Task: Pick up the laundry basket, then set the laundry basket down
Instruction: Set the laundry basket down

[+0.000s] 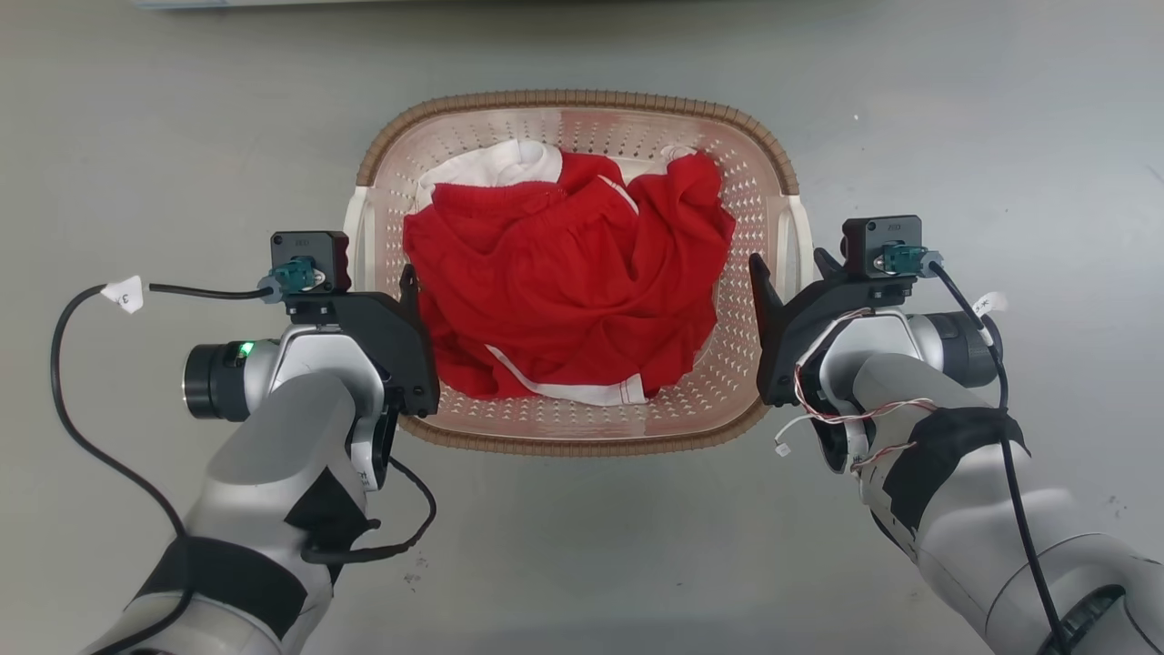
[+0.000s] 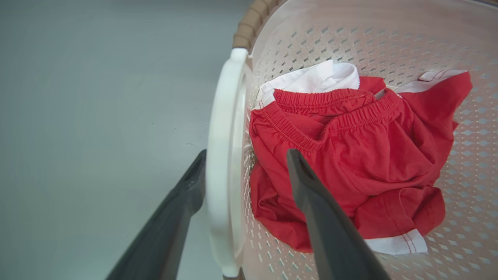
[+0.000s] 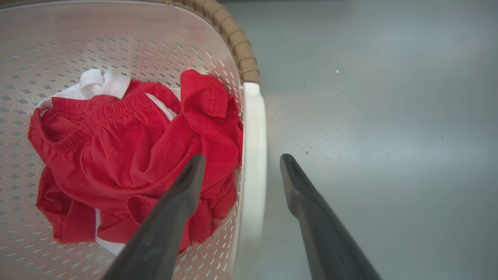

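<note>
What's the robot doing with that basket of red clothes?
It is getting ready to lift the laundry basket. The open left claw straddles the left handle, and the open right claw straddles the right handle. Neither has squeezed shut. The basket, holding red and white clothes, sits on the grey floor.

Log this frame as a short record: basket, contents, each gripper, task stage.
basket: laundry basket, apparently resting on the grey floor
contents: red garment lying over a white garment
left arm: left gripper open, fingers straddling the left white handle
right arm: right gripper open, fingers straddling the right white handle
stage: neither handle clamped; lift not yet begun
</note>
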